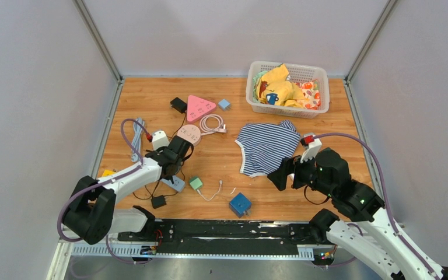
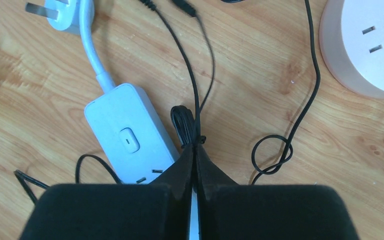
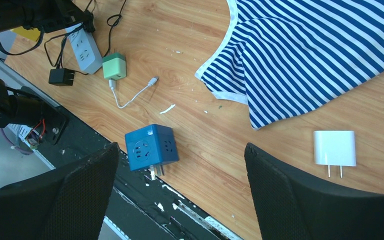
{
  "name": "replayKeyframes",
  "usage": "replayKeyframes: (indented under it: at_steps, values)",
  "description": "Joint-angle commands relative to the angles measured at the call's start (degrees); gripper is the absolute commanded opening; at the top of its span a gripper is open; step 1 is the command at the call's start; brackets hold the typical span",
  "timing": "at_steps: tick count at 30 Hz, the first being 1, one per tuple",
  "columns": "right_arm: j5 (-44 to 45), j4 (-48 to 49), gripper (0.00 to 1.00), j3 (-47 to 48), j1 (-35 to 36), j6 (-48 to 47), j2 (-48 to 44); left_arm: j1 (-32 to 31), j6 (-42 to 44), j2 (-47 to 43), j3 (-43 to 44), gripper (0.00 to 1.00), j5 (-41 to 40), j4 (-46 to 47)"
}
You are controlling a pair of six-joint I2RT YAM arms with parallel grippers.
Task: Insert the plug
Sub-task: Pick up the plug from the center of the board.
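My left gripper (image 1: 175,153) is shut on a bundled black cable (image 2: 182,124), just right of a pale blue power strip (image 2: 130,136) with its sockets facing up. In the top view the strip (image 1: 175,184) lies below the gripper, and the black plug adapter (image 1: 158,202) on that cable lies beside it near the front edge. A round pink socket (image 2: 367,47) is left of centre, near my left gripper. My right gripper (image 3: 181,152) is open and empty above the table, with a blue cube socket (image 3: 151,146) and a white two-pin charger (image 3: 334,148) below it.
A striped shirt (image 1: 267,146) lies centre right. A white basket (image 1: 321,76) of clothes stands at the back right. A pink triangular socket (image 1: 200,107), a white coiled cable (image 1: 212,123), a green adapter (image 1: 195,183) and a white plug (image 2: 60,15) are scattered on the left.
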Motion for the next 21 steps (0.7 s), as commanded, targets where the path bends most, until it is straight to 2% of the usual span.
replayKeyframes:
  at_steps: [1,10,17,21]
  values:
    - [1.09,0.02,0.94,2.11,0.72,-1.91,1.03,0.5,-0.23,-3.4,2.17,0.0,-5.02,-4.41]
    - [0.8,5.36,0.94,-0.17,0.73,-1.33,4.48,0.46,-0.41,-16.28,2.83,0.0,-7.8,-11.39]
    - [-2.74,13.57,0.93,-1.45,0.68,-0.1,12.25,0.51,-4.6,-25.68,1.33,0.0,-11.44,-18.47]
    - [-4.99,19.25,0.91,-0.52,0.81,0.57,17.65,0.51,-5.06,-29.27,0.01,0.0,-12.15,-19.47]
